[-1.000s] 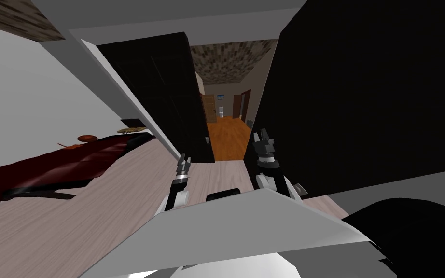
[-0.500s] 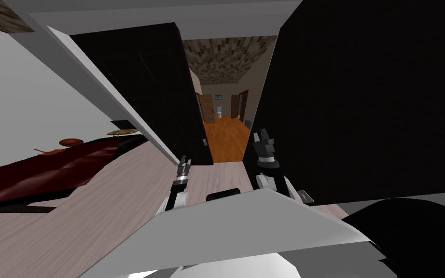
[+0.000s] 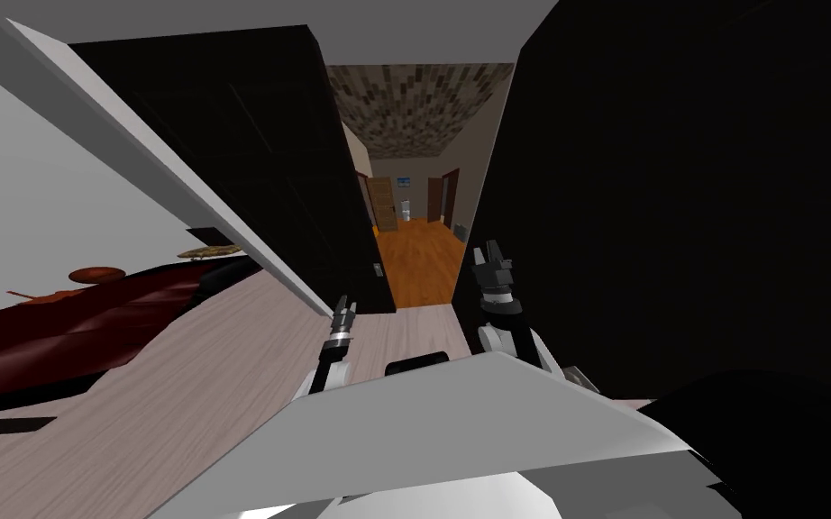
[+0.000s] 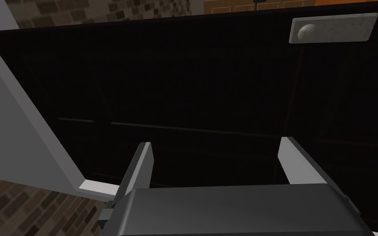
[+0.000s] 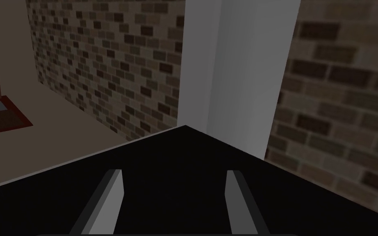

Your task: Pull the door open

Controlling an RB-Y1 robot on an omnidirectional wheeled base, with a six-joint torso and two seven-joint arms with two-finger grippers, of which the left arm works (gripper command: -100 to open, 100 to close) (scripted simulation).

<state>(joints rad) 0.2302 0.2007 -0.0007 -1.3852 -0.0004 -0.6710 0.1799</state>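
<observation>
A dark door leaf (image 3: 251, 153) stands swung at my left, with a small grey handle (image 3: 377, 268) at its free edge. My left gripper (image 3: 343, 315) hangs low in front of that edge. In the left wrist view it is open (image 4: 219, 164), facing the dark door face (image 4: 184, 82) without touching it. The grey handle plate with a round knob (image 4: 331, 28) lies well beyond one finger. My right gripper (image 3: 493, 257) is beside the near edge of a broad dark panel (image 3: 675, 180). It is open (image 5: 176, 196), with a dark surface (image 5: 176, 155) behind its fingers.
A gap between the dark leaf and the dark panel opens onto an orange-floored hallway (image 3: 418, 261). The white door frame (image 3: 179, 180) slants along the left. A dark red sofa (image 3: 89, 315) stands on the pale wood floor (image 3: 179, 387) at my left.
The whole head view has shifted: the left door leaf, frame and sofa have slid left and grown larger, so I have moved. Both grippers keep their places in the picture.
</observation>
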